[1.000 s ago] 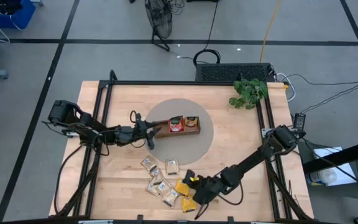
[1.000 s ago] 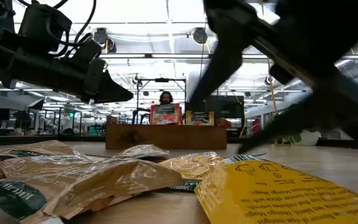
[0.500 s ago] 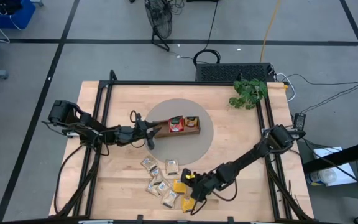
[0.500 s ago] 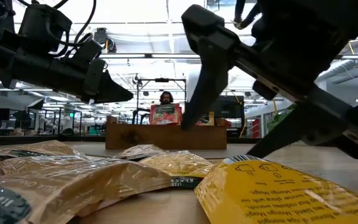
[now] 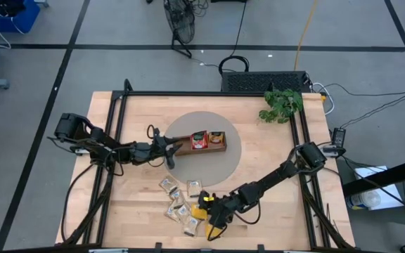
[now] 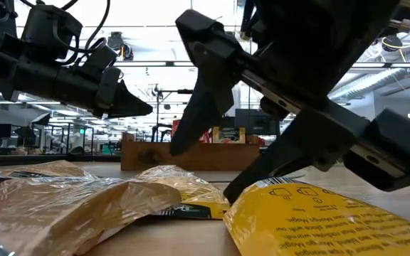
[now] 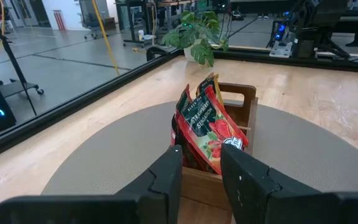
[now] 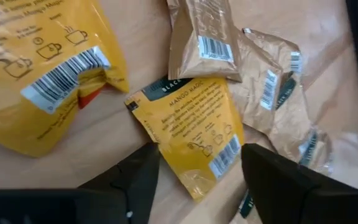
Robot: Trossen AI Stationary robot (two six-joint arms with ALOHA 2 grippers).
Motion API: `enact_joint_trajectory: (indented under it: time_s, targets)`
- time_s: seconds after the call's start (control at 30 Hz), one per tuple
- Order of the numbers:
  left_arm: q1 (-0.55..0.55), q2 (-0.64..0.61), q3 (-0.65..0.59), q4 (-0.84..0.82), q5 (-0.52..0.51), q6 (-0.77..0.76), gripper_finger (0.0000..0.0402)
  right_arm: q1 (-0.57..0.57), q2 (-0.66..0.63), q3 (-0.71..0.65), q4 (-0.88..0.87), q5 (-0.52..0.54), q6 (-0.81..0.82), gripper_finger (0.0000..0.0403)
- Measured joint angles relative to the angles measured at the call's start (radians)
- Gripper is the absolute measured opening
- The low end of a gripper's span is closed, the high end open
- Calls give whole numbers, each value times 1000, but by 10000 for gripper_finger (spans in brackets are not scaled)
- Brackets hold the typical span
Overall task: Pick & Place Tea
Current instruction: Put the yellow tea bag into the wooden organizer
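Several tea sachets lie flat in a pile near the table's near edge: beige ones [image 5: 178, 204] and two yellow ones [image 5: 213, 228]. Two red sachets [image 5: 200, 140] and one yellow sachet [image 5: 217, 138] stand in the wooden tray [image 5: 183, 145]. My right gripper [image 5: 206, 213] is open low over the pile. Its fingers stand on either side of a yellow "Mango Magic" sachet [image 8: 191, 134]. My left gripper [image 5: 172, 151] is narrowly open and hovers just off the tray's left end, in front of the red sachets [image 7: 207, 124]. My right gripper comes slanting down from the table's right side, one finger [image 8: 138, 180] on each side of the yellow sachet's near corner [image 8: 197, 186]. I cannot tell whether the fingertips touch the sachet or the table.
The tray stands on a round grey mat [image 5: 209, 167] at the table's middle. A potted plant [image 5: 281, 104] stands at the far right corner. A black frame [image 5: 118, 140] runs along the table's edges. Bare wood lies to the right of the pile.
My right gripper has come down lower over the yellow sachets, its fingers still open. Some beige sachets at the near left of the pile have shifted.
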Motion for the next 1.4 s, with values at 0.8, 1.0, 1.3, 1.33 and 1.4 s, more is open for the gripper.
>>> enact_joint_trajectory:
  time_s: [0.8,1.0,1.3,1.33,1.4]
  targets:
    - [0,0,0,0,0,0,115,0,1,-5,80,20,154,3]
    - [0,0,0,-1,0,0,115,15,-72,-9,32,128,246,5]
    - [0,0,0,-1,0,0,115,34,-263,-23,1,-335,658,12]
    - [0,0,0,-1,0,0,115,55,-262,-23,19,-335,671,24]
    - [0,0,0,-1,0,0,115,101,-243,-23,49,-289,674,58]
